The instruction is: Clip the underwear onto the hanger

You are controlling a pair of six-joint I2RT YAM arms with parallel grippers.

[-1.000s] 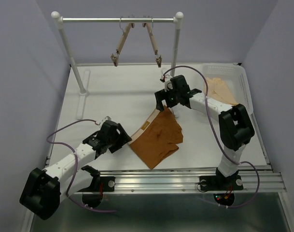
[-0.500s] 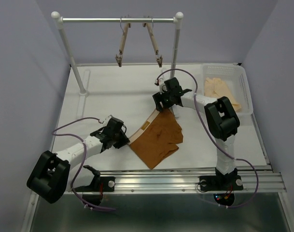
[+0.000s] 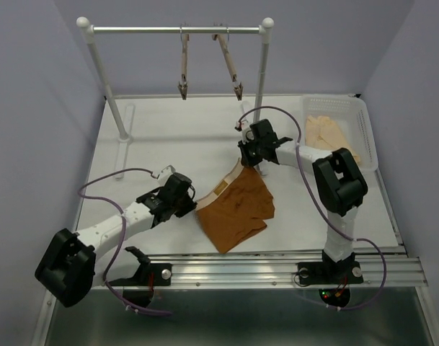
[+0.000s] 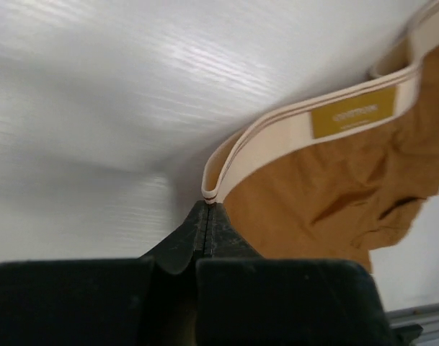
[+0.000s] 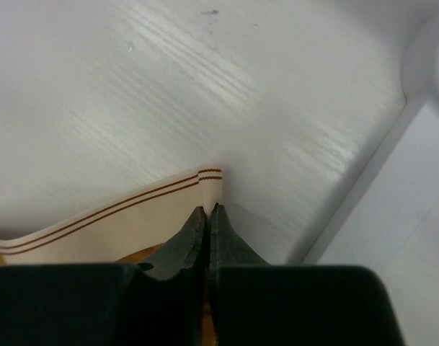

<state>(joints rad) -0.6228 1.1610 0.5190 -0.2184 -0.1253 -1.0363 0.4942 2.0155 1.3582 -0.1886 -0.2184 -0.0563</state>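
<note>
Underwear: rust-brown, pale beige waistband with two thin brown pinstripes, mustard-yellow label. Hangers: pale wood, dark clips. Table: white, faintly streaked. Basket, far right corner: translucent white, holding peach-cream cloth. Rack: white posts, silver bar.

In the left wrist view we lose the underwear past the right edge, and its yellow label blurs beyond reading. From above, the clips on the hanger are too small for us to judge.
</note>
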